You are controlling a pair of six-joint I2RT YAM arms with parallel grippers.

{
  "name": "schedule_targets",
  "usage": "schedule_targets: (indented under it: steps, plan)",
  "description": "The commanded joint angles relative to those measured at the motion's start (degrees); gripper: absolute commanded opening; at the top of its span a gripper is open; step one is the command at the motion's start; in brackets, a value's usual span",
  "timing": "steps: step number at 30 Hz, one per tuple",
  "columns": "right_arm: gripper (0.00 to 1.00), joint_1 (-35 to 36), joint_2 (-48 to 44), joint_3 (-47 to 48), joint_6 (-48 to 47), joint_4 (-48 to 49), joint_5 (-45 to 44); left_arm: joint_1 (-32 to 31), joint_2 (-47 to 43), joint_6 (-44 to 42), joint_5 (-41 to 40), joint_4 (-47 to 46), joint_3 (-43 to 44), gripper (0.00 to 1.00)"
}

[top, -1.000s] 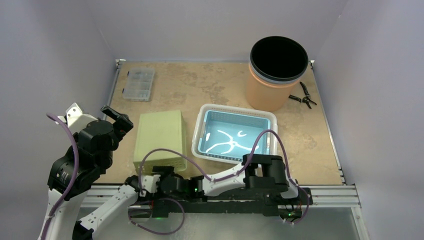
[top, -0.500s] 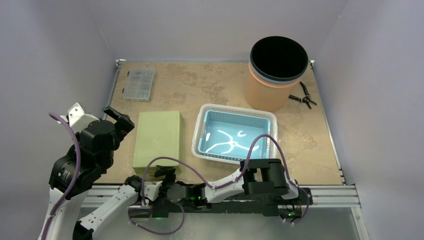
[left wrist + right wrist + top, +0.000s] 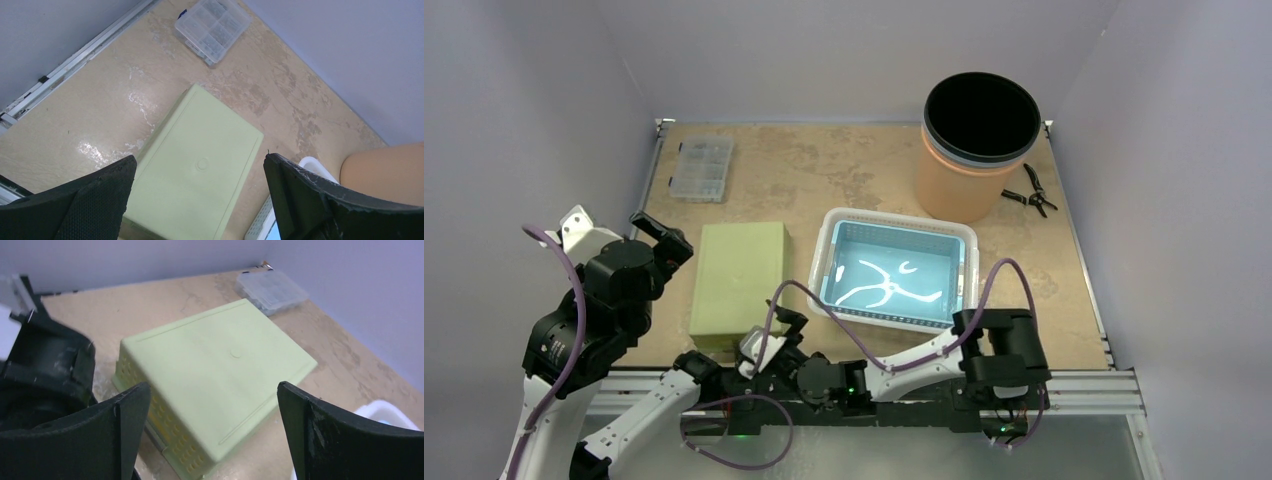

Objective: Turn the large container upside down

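Observation:
The large pale green container (image 3: 739, 275) lies flat on the table with its bottom facing up, left of centre. It also shows in the left wrist view (image 3: 200, 165) and in the right wrist view (image 3: 215, 370), where its perforated side wall faces the camera. My left gripper (image 3: 667, 240) hovers just left of it, open and empty (image 3: 200, 200). My right gripper (image 3: 769, 335) is raised at the container's near right corner, open and empty (image 3: 215, 435), touching nothing.
A white basket (image 3: 824, 250) with blue inside holds white cable pieces right of the green container. An orange bucket (image 3: 969, 175) with a black rim stands at the back right, pliers (image 3: 1034, 192) beside it. A clear organizer box (image 3: 702, 167) lies at the back left.
The green container's raised near edge has dropped, so it now lies flat, bottom up. The right arm has swung its elbow right and its gripper has drawn back from the container. The left arm barely moved.

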State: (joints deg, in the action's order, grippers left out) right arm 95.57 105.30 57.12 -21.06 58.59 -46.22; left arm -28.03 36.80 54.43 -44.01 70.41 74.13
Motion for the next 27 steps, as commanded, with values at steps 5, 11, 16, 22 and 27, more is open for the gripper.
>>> schedule_targets:
  steps: [5, 11, 16, 22, 27]
  plan:
    - [0.99, -4.65, -4.28, 6.90, 28.06, -25.58, -10.88, 0.23, 0.67, -0.97, 0.44, -2.76, -0.54, 0.98]
    - [0.99, -14.92, -3.05, 19.23, 49.83, -54.86, 4.54, 0.26, 1.80, -2.33, 1.77, -3.83, -0.50, 0.99]
    - [0.99, -18.55, -1.94, 24.72, 50.88, -61.73, 12.99, 0.29, 2.04, -2.58, 2.70, -4.58, -1.33, 0.99]
    - [0.99, -24.25, 2.27, 29.56, 57.07, -68.49, 24.20, 0.25, 2.14, -2.82, 3.98, -5.64, -1.66, 0.98]
    - [0.99, -27.77, 5.55, 32.83, 63.84, -73.30, 26.14, 0.26, 2.32, -2.94, 4.42, -5.42, -1.62, 0.98]
